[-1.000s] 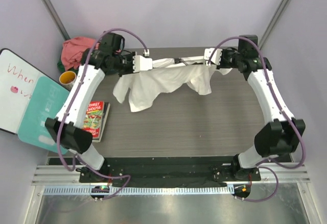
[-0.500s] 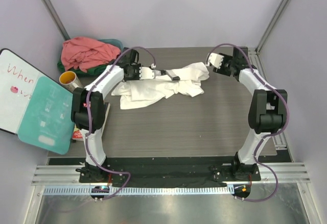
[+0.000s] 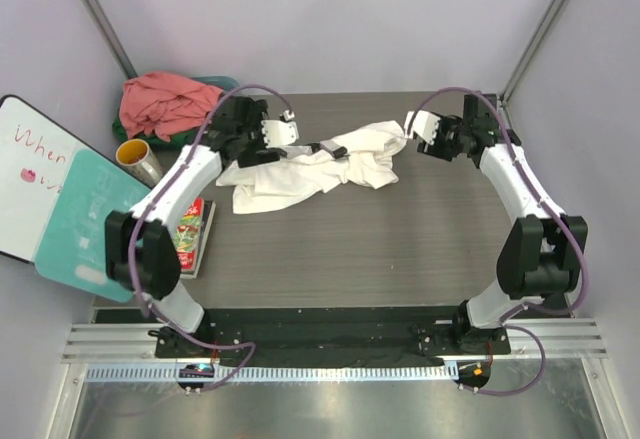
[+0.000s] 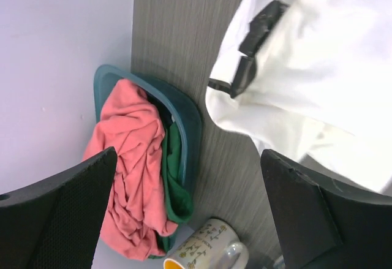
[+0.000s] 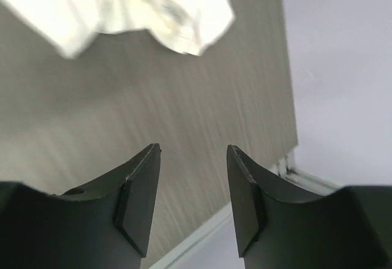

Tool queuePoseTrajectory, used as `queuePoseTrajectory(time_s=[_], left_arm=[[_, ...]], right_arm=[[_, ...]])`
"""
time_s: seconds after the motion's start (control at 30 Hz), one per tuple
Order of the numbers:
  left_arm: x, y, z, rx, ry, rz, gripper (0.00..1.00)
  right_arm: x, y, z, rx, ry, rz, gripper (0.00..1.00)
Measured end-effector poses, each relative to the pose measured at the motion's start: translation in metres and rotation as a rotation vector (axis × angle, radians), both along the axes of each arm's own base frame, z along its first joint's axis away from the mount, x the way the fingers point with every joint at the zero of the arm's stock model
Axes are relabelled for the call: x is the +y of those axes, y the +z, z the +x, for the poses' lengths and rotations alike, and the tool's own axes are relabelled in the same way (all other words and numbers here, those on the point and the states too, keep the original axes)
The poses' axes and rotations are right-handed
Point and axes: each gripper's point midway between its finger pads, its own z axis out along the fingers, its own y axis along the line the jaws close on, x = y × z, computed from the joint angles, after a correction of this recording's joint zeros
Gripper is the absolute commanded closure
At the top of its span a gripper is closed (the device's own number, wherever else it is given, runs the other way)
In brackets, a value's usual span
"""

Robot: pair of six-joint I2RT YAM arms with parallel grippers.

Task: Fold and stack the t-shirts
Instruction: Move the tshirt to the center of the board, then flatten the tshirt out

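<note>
- Two pincers, both mine, and both have just let go. A second ago they were pressed shut on the white t-shirt (image 3: 310, 167), holding it stretched in the air between them.
- My left pincer (image 4: 188, 155) is now spread as wide as it goes, with nothing between its fingers. It hangs over the shirt's left edge.
- My right pincer (image 5: 193, 152) is partly spread and grips nothing. It sits just off the shirt's right end, over bare table (image 3: 400, 249).
- The white shirt has dropped onto the far part of the table. It lies rumpled rather than flat, with its black mark (image 4: 257, 36) facing up.
- As I judge it, the lay-down did not leave the cloth smooth. No fold is made, so it needs spreading first.
- Three shirts in all: one white on the table, and one salmon-pink t-shirt (image 3: 165, 104) and one dark green t-shirt (image 4: 176, 171) heaped in the teal basin (image 4: 191, 117) at the far left corner. Neither of those two is folded, and no stack has been started.
- One basin, one mug (image 3: 135, 155) and two books (image 3: 188, 231).
</note>
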Motion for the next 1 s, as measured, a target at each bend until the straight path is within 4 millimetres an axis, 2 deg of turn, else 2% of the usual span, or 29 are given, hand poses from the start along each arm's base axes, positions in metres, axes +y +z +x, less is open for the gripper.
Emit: queuePoseTrajectory(time_s=[0.03,0.1,0.2,0.27,0.4,0.53,0.67,0.87,1.0], left_arm=[[-0.001,0.015,-0.015,-0.007,-0.029,-0.021,0.00],[-0.001,0.030,-0.038,-0.017,-0.075,-0.036,0.00],[0.000,0.029,-0.069,0.008,-0.134,-0.034,0.00],[0.001,0.008,-0.086,0.065,-0.165,-0.017,0.00],[0.004,-0.050,-0.114,0.231,-0.199,0.025,0.00],[0.005,-0.085,-0.129,0.329,-0.209,0.050,0.00],[0.006,-0.103,-0.135,0.373,-0.212,0.062,0.00],[0.007,-0.112,-0.140,0.396,-0.214,0.068,0.01],[0.008,-0.115,-0.140,0.405,-0.218,0.074,0.03]], right_arm=[[0.010,0.002,-0.014,0.011,0.048,-0.001,0.48],[0.025,-0.003,-0.038,0.042,0.122,-0.004,0.50],[0.047,-0.028,-0.070,0.119,0.227,-0.011,0.51],[0.058,-0.051,-0.086,0.180,0.282,-0.023,0.52],[0.070,-0.083,-0.104,0.251,0.349,-0.045,0.52],[0.082,-0.099,-0.095,0.246,0.373,-0.055,0.53],[0.090,-0.113,-0.079,0.233,0.370,-0.062,0.54],[0.096,-0.133,-0.054,0.204,0.341,-0.076,0.57],[0.096,-0.139,-0.038,0.183,0.312,-0.085,0.63]])
